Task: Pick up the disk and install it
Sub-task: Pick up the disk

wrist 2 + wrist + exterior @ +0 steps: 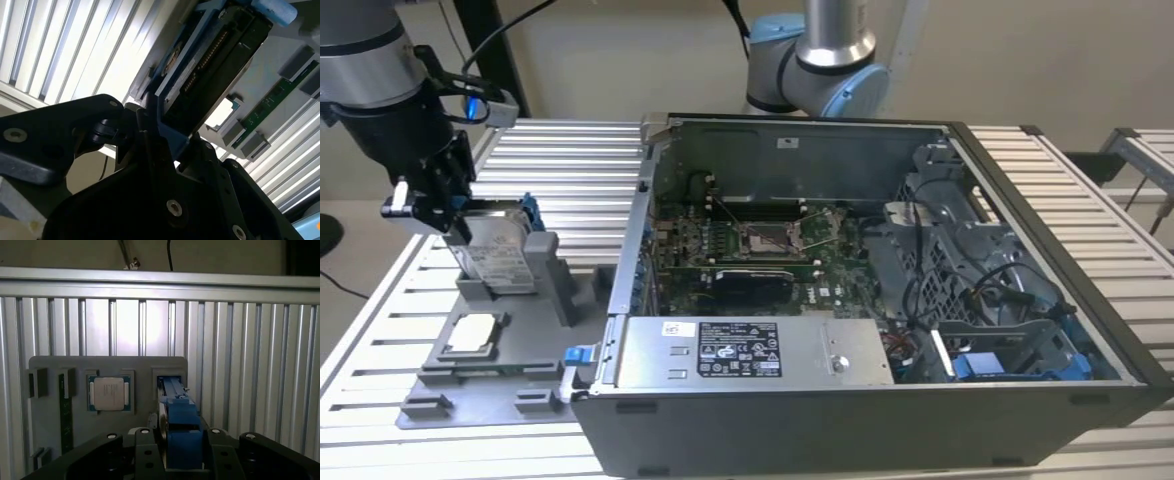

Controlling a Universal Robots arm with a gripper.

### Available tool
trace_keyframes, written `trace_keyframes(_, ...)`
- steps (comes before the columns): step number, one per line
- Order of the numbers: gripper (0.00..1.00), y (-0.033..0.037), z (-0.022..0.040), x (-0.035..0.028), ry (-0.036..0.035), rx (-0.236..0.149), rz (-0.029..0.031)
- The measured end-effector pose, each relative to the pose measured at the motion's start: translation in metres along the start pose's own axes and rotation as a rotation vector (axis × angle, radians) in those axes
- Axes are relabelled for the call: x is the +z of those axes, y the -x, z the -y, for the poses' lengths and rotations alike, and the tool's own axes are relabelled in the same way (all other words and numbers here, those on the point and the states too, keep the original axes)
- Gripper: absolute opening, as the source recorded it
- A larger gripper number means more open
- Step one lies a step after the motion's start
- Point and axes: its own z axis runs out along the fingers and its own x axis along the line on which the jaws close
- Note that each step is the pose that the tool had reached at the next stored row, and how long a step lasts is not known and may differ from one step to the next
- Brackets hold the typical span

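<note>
Open dark metal computer case at the exterior view's right; beside it, on the flat grey plastic fixture tray, the silver-grey, blue-railed disk stands on edge in its slot, with the black two-finger gripper clamped on its upper edge. Judgement: draw it straight along the slot, no tilt, lest the rails bind. The first wrist view shows the rail centred in the grip and a square silver chip; the second wrist view shows the disk's connector pins.

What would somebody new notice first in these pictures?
The open computer case sits in the middle of the exterior view, its motherboard exposed. At that view's left the gripper clamps the blue-railed disk, which stands upright in a grey tray that also holds a square silver chip.
</note>
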Motion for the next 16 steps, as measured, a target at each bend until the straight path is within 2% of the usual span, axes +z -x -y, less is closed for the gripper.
trace_keyframes(9,0.0,0.0017,0.0,0.0001,0.0,0.0,-0.0007)
trace_keyframes(10,0.0,0.0016,0.0,0.0001,0.0001,0.0,0.0006)
trace_keyframes(11,0.0,0.0016,0.0,0.0001,0.0001,0.0,0.009)
trace_keyframes(12,0.0,0.0017,0.0,0.0001,0.0001,0.0,0.012)
trace_keyframes(13,0.0,0.0017,0.0,0.0002,0.0,0.0,0.0111)
trace_keyframes(14,0.0,0.0018,0.0,0.0002,-0.0002,0.0,0.0043)
trace_keyframes(15,0.0,0.0016,0.0,0.0001,0.0,0.0,0.0008)
trace_keyframes(16,0.0,0.0016,0.0,0.0001,0.0,0.0,0.0007)
